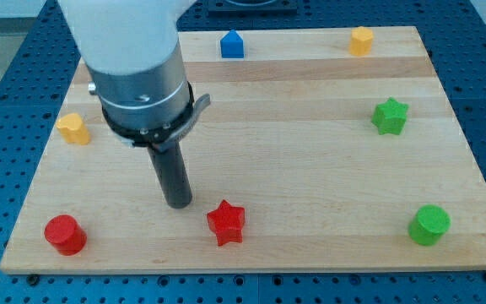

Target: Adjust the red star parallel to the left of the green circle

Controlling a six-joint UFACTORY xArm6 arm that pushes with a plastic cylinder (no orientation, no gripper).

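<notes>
Camera view shows my tip (178, 203) resting on the wooden surface (310, 169) in the lower left part of the frame, just beside the red star (225, 222), up and to its left; whether they touch I cannot tell. No gripper is fitted, only the dark rod. The red star lies near the bottom edge, left of centre. The green circle (429, 225) sits at the lower right, close to the right and bottom edges, with bare wood between it and the star. A red cylinder (64, 234) stands at the lower left corner, a yellow block (73, 128) at the left edge. Along the top edge sit a blue house-shaped block (232, 44) and a yellow hexagonal block (361, 40). A green star (390, 116) lies near the right edge.
</notes>
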